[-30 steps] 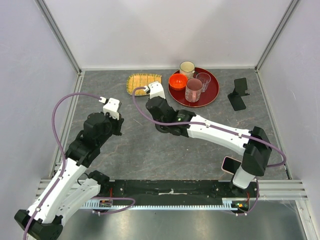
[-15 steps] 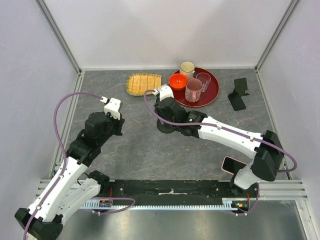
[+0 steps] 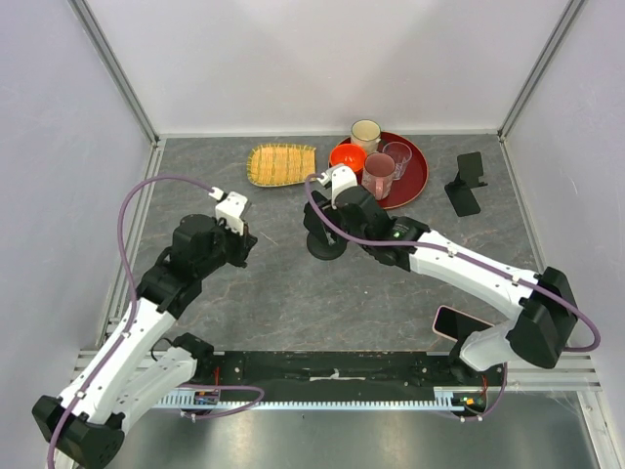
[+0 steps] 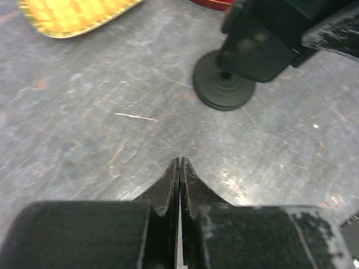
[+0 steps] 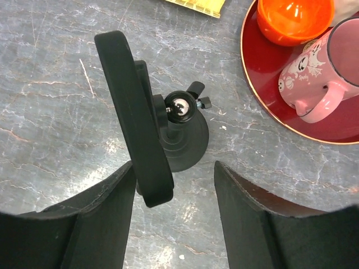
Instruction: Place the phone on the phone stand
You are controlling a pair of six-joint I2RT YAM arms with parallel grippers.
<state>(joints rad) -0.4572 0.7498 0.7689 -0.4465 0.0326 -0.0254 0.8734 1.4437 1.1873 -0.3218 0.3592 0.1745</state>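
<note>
We see the phone stand upright mid-table, just beside the red tray; the right gripper hangs over it, jaws apart, holding nothing; the left gripper is pinched closed, empty, nearby; the phone lies by the right arm's base.

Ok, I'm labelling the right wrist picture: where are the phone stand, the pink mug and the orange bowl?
phone stand point(image 5: 132, 106), right wrist view, on its holder plate.
pink mug point(image 5: 320, 73), right wrist view, on its side wall.
orange bowl point(image 5: 294, 17), right wrist view, on its side.
</note>
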